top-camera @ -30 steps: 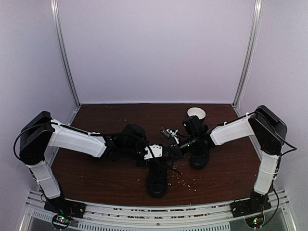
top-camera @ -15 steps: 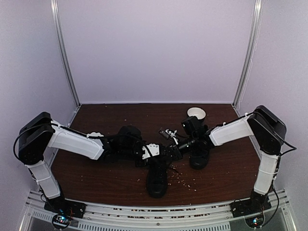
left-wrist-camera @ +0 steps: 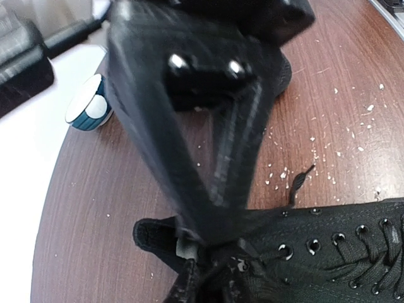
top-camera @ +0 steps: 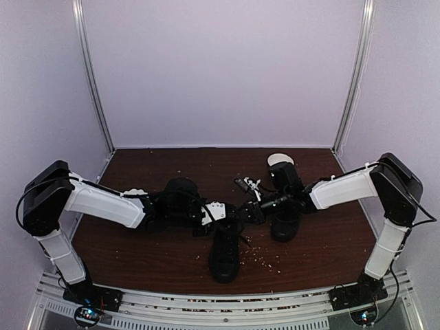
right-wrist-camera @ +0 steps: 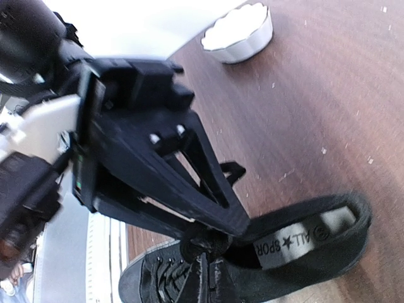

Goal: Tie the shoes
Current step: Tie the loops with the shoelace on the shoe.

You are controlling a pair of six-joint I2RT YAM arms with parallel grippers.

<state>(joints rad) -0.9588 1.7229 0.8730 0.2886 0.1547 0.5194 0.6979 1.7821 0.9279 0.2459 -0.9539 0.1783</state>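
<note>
One black shoe (top-camera: pixel 225 251) lies mid-table with its toe toward me, and the other shoe (top-camera: pixel 284 225) sits to its right under the right arm. Both grippers meet over the near shoe's top eyelets. My left gripper (top-camera: pixel 223 219) comes in from the left. In the left wrist view its blurred fingers close to a point (left-wrist-camera: pixel 205 243) on the lace beside the shoe's tongue (left-wrist-camera: pixel 148 237). A loose lace end (left-wrist-camera: pixel 302 178) trails on the wood. My right gripper (top-camera: pixel 251 210) (right-wrist-camera: pixel 218 274) is shut just above the shoe's opening (right-wrist-camera: pixel 303 246). Whether it pinches lace is hidden.
A white bowl (top-camera: pixel 280 160) (right-wrist-camera: pixel 240 31) stands at the back right behind the right arm. A teal and white cup (left-wrist-camera: pixel 88 108) shows in the left wrist view. Pale crumbs (top-camera: pixel 261 258) lie scattered right of the near shoe. The brown table (top-camera: pixel 137 240) ends at a metal rail in front.
The right gripper has closed, and the right arm's shoulder and elbow have swung rightward. The left arm has drawn back slightly to the left. The shoes have stayed where they were.
</note>
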